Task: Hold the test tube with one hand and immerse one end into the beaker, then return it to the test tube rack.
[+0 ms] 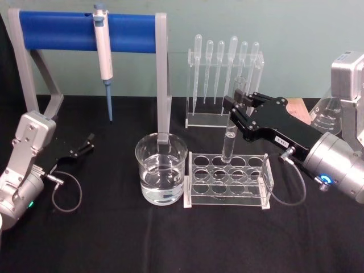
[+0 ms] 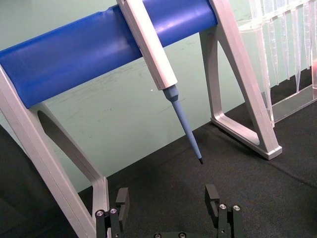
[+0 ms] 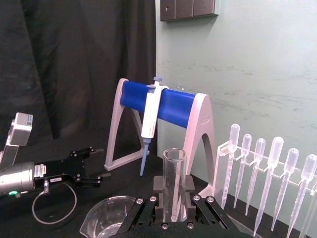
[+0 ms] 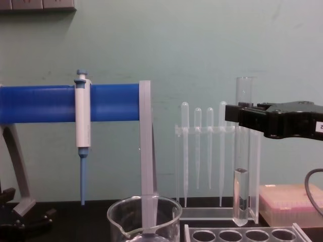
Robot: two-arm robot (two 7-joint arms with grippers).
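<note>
Beaker [image 1: 161,170], about half full of clear liquid, stands mid-worktop, just left of the rack [image 1: 266,181]. Right gripper [image 1: 239,101] is clamped on the test tube [image 1: 230,139] near its rim. Tube is upright with some liquid inside, bottom just above the rack's back row. Pipette stand [image 1: 208,120] is behind. Left gripper [image 1: 85,143] rests near the left edge, fingers spread, holding nothing.

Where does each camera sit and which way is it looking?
Head: up high, looking down at the beaker and test tube rack; both arms show.
Chest: low, looking level at the micropipette; the right end effector enters from the right.
Left wrist: behind the open left end effector, facing the blue stand.
Right wrist: behind the right end effector, facing the test tube it grips.
Shared: head and chest both show that test tube.
</note>
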